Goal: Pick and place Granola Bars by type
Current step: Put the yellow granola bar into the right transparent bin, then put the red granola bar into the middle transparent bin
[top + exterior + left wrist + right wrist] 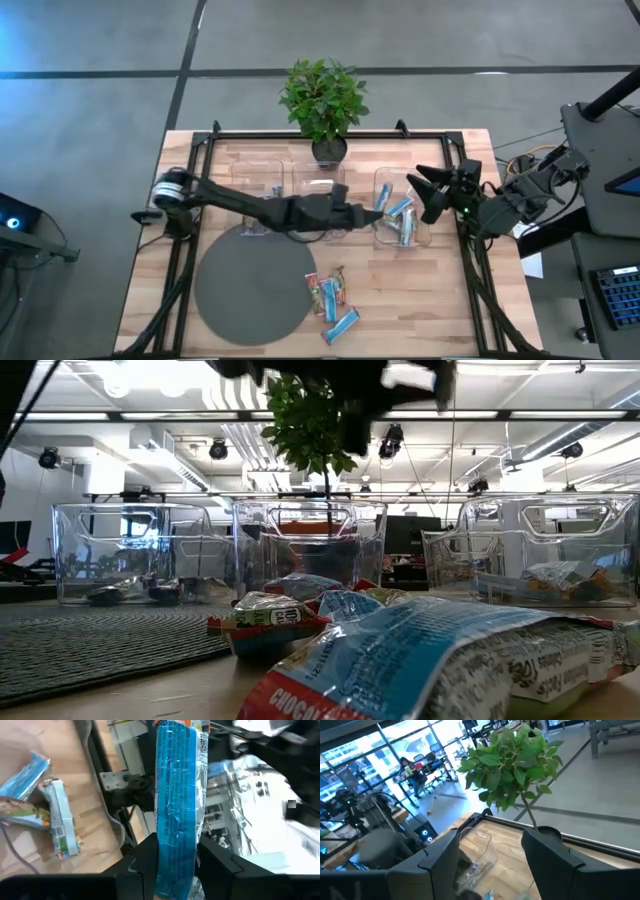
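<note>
My left gripper (pixel 360 214) reaches across the table's middle, just left of the right-hand clear tray (pixel 425 238), and is shut on a bright blue-and-white granola bar (pixel 175 790). That tray holds several blue bars (pixel 402 218). More bars, blue and multicoloured, lie in a loose pile (pixel 332 298) on the wood by the grey round mat (pixel 250 285); they fill the foreground of the low view (pixel 400 650). My right gripper (pixel 425 192) hangs open beyond the right tray, touching nothing (pixel 490 855). My left gripper pinches the blue bar between its two fingers (pixel 142 857) at one end (pixel 175 847), the fingers on its two long sides. The fingers come roughly level from the table's left. The bar sticks out past the fingertips, along them, lifted clear of the table.
Two more clear trays stand at the far side, left (pixel 262 185) and middle (pixel 320 185); the left one holds some dark items (pixel 105 595). A potted plant (pixel 323 100) stands behind the middle tray. A black frame (pixel 300 134) rims the table.
</note>
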`<action>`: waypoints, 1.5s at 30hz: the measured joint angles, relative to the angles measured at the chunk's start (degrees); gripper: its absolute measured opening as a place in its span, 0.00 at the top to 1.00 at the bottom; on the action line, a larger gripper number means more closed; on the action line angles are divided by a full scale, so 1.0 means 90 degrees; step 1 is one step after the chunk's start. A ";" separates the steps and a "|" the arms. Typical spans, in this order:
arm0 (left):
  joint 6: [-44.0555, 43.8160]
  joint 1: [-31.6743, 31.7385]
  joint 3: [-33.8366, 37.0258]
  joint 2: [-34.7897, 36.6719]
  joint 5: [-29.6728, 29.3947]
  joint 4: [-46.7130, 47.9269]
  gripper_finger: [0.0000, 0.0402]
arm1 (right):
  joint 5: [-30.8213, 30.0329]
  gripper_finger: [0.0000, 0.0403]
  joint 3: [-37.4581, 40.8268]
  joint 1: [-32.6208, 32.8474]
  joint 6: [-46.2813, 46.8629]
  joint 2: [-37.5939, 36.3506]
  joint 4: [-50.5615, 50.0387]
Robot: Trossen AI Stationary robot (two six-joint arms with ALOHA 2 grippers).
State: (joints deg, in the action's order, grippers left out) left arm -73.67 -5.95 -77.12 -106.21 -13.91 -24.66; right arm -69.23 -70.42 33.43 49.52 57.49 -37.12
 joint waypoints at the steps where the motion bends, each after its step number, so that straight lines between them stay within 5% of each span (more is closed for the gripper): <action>1: -0.0156 0.0054 -0.0128 -0.0178 0.0042 0.0000 0.74 | -0.0001 0.48 0.0003 0.0000 0.0000 0.0007 0.0001; 6: -0.0668 0.0339 -0.1017 -0.1110 0.0364 0.0088 0.74 | -0.0002 0.48 0.0006 -0.0005 0.0000 0.0088 0.0000; 10: -0.0558 0.0548 -0.1973 -0.1760 0.0478 0.1110 0.74 | -0.0008 0.48 0.0006 -0.0007 -0.0021 0.0112 -0.0001; 15: 0.0332 0.0707 -0.3175 -0.2213 0.0503 0.3222 0.74 | -0.0005 0.48 0.0006 -0.0005 -0.0152 0.0079 -0.0005; 22: 0.1545 0.0733 -0.4371 -0.2514 0.0263 0.4438 0.72 | -0.0005 0.48 0.0006 -0.0005 -0.0345 0.0024 -0.0011; 34: 0.1607 0.0731 -0.4524 -0.2545 0.0219 0.4936 0.47 | 0.0005 0.48 0.0006 -0.0007 -0.0695 -0.0005 -0.0049; 41: 0.3479 0.0369 -0.4527 -0.2043 0.1786 0.5397 0.46 | 0.0391 0.48 0.0006 -0.0007 -0.0689 -0.0088 -0.0483; 45: 0.4449 -0.0013 -0.4527 -0.1652 0.2036 0.6370 0.46 | 0.0728 0.48 0.0010 -0.0007 -0.0691 -0.0083 -0.0758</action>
State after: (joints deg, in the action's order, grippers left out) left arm -33.62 -6.07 -117.87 -121.08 4.41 32.67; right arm -62.68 -70.33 33.36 43.30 56.74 -43.94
